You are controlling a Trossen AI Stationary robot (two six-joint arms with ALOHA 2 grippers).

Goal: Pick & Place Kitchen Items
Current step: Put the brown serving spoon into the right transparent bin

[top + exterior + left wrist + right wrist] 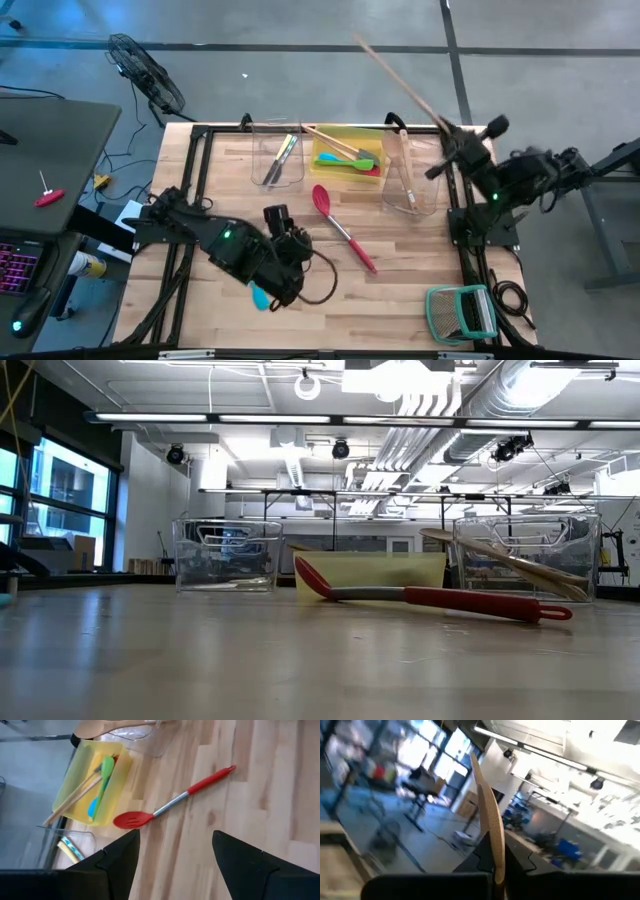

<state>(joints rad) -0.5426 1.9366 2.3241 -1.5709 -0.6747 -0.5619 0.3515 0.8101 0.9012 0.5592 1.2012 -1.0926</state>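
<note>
R gripper (pixel 496 870), raised past the table's far right corner, is clamped on a long pale wooden utensil (pixel 489 815) w/ its handle slanting up over the floor beyond the far edge. L gripper (pixel 175 855) hangs above the near-left part of the light wood table (pixel 400 270), fingers spread wide, holding nothing. Red silicone slotted spatula w/ metal shaft (pixel 343 228) lies mid-table, just in front of the yellow rectangular bin (pixel 348 135) holding green, blue & wooden utensils.

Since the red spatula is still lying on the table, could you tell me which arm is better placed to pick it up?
Left: its open gripper hovers facing the red spatula, while the right gripper already holds a wooden utensil.
</note>
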